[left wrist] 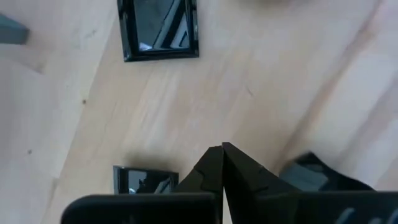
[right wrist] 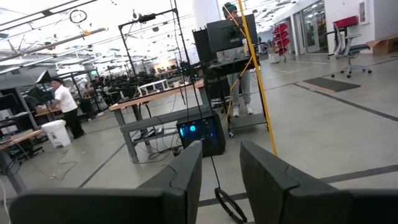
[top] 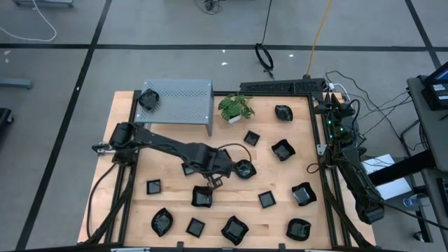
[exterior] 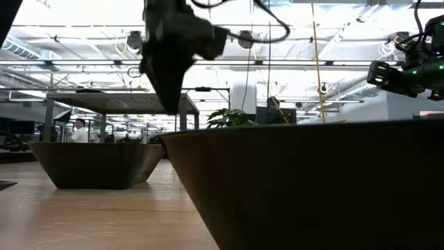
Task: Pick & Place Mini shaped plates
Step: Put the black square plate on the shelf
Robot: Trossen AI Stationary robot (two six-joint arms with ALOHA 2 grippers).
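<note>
Looming black plate (exterior: pixel 305 187) fills the low view's lower right — table still visible to its left

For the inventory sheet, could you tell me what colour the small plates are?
Glossy black, clearest in the left wrist view on the square plate.

A wooden table (top: pixel 280 175) carries a grey perforated shelf (top: pixel 183 98) and a green plant (top: pixel 236 107), both well beyond the left fingers. A black bar (top: pixel 283 87) lies at the far edge. A person in white (right wrist: pixel 64 106) stands past the right fingers.
</note>
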